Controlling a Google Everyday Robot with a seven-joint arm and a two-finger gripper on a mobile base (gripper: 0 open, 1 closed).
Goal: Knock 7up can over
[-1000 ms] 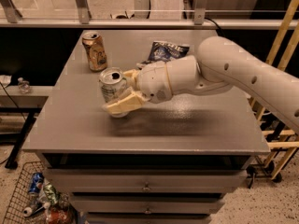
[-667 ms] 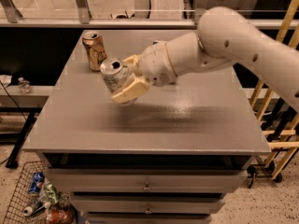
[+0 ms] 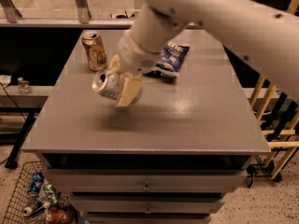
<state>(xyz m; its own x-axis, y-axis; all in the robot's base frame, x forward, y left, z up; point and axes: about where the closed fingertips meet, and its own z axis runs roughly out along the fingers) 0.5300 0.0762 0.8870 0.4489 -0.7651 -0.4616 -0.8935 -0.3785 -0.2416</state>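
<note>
The gripper [image 3: 117, 84] sits over the left half of the grey tabletop [image 3: 201, 118], at the end of a thick white arm [image 3: 215, 20] that comes in from the upper right. Its cream fingers [image 3: 128, 90] pinch the 7up can [image 3: 105, 84] between them: one finger lies across the can's near right side, and the other is mostly hidden behind the can's far side.

The can is tilted well off upright, with its silver top and pull tab facing left and towards the near edge. It looks raised off the tabletop, and a soft dark shadow [image 3: 122, 121] lies on the surface below and just near of it.

Just beyond the held can, towards the far left corner, a brown-gold can [image 3: 95, 52] stands upright, clear of the gripper. To the right of the wrist a crumpled blue snack bag [image 3: 171, 59] lies flat near the far middle of the tabletop, partly covered by the arm.

Below the tabletop's near edge are grey drawers [image 3: 145, 181] with small knobs. On the floor at the lower left a wire basket [image 3: 17, 196] holds several cans and bottles.
</note>
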